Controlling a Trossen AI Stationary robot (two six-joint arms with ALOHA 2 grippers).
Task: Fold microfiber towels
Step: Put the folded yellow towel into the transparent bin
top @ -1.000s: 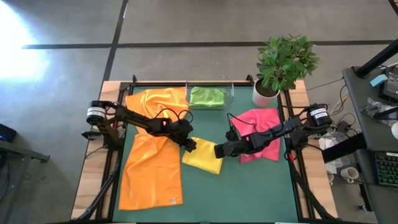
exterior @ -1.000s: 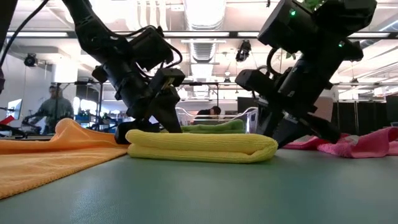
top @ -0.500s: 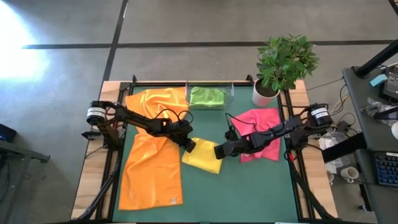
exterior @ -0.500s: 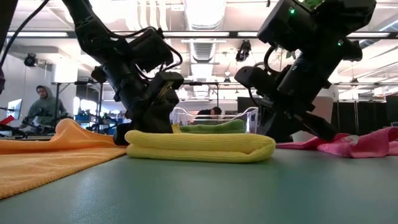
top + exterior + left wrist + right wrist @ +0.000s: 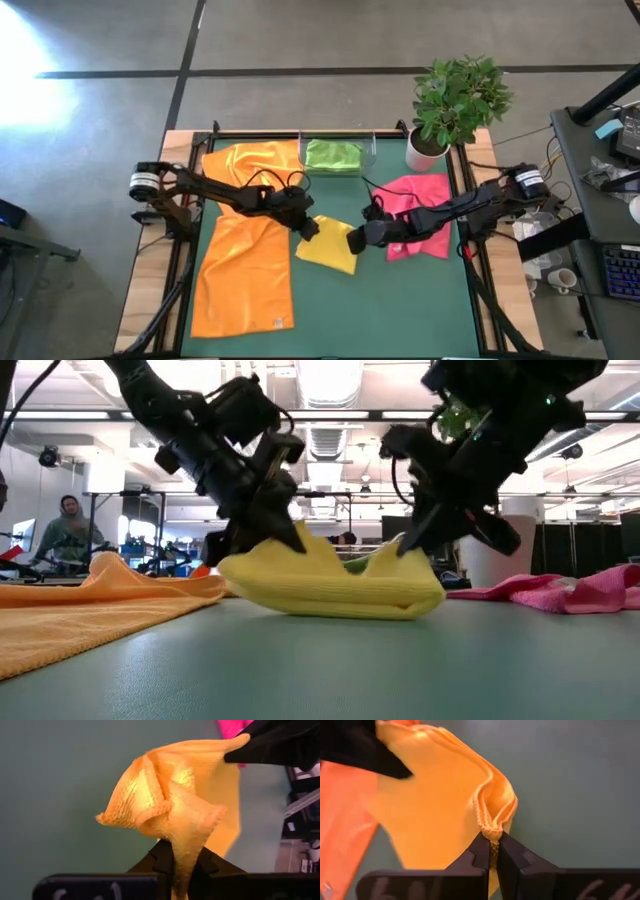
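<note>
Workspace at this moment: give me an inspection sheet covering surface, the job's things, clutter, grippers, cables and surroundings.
Surface: green table mat.
Job's things: folded yellow microfiber towel mid-table, two corners lifted; large orange microfiber towel spread flat; crumpled hot pink microfiber towel; lime green microfiber towel in clear plastic tray.
Clutter: potted green plant at far corner.
Grippers: left gripper and right gripper, jaws shut on a yellow towel corner each.
Cables: black cables along both arms.
Surroundings: person in background.

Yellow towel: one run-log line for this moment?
left gripper: shut on yellow towel | right gripper: shut on it | corners raised
</note>
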